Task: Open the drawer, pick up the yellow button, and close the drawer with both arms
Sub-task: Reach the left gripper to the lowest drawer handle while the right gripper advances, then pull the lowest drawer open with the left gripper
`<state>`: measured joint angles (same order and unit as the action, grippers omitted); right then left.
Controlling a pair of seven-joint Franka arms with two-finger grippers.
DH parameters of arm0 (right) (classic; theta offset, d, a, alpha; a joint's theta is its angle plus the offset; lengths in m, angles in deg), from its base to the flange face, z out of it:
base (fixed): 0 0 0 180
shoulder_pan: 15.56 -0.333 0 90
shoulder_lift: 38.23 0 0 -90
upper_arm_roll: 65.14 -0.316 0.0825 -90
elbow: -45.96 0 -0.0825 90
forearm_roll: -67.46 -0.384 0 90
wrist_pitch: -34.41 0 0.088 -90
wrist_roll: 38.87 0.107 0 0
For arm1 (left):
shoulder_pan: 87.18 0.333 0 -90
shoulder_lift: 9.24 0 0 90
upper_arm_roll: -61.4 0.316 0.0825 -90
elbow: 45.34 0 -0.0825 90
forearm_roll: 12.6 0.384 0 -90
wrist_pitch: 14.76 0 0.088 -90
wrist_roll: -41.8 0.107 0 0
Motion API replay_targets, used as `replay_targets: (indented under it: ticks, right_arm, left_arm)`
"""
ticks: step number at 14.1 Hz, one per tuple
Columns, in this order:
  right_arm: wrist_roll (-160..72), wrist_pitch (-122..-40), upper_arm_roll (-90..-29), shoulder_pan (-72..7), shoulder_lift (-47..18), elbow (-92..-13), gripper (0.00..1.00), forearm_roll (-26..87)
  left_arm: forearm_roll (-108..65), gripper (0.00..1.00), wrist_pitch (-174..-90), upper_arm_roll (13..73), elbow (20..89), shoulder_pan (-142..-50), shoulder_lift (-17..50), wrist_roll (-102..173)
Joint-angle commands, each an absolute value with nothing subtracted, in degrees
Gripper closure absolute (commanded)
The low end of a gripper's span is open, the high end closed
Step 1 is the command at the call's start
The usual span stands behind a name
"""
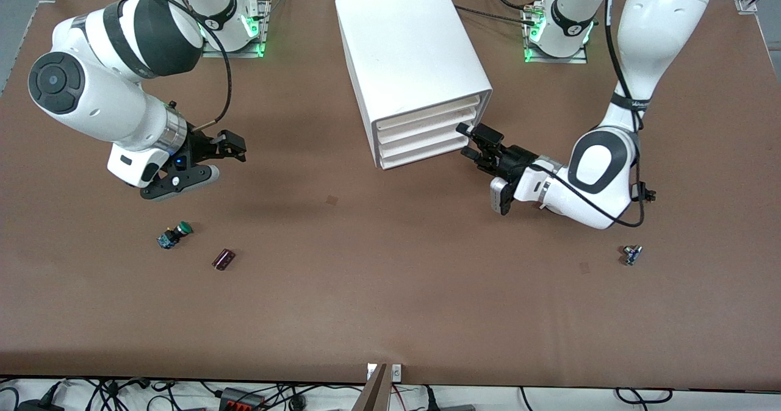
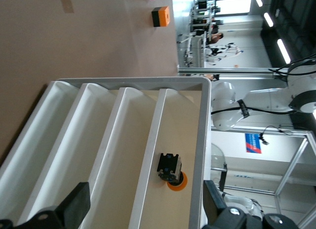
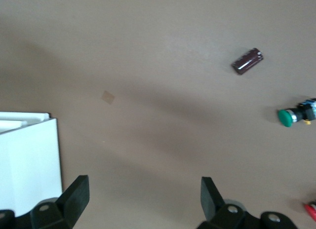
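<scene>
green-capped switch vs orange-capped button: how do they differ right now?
Cap: the green-capped switch is green; the button is yellow-orange.
Place: the switch lies on the open table beside a dark cylinder; the button sits in the cabinet's uppermost drawer.
Shared: round cap on a dark body.

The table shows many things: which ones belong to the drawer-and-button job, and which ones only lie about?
Belong to the job:
- top drawer of the white cabinet
- orange-capped button in that drawer
- left gripper, open at the cabinet front
- right gripper, open, waiting over the table

Just lying about:
- green-capped switch
- dark cylinder
- small part toward the left arm's end
</scene>
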<state>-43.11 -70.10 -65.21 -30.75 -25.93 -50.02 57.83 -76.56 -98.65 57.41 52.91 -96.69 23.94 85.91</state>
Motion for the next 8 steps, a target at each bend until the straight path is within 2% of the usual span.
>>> replay_targets:
  ticks: [1,3,8]
  right_arm:
    - [-42.9,-70.4,-64.9,-30.9,-24.3,-47.9,0.00,53.0]
    - [-42.9,-70.4,-64.9,-31.0,-23.6,-47.0,0.00,52.7]
    - [-43.2,-70.4,-65.0,-32.3,-21.3,-42.6,0.00,52.8]
  left_arm:
    - [-80.6,0.08,-98.0,57.7,58.3,-97.5,22.9,92.2]
    - [-80.6,0.19,-97.4,56.4,59.6,-97.4,23.0,95.7]
    - [-80.7,0.35,-97.5,54.8,62.9,-97.3,22.9,100.2]
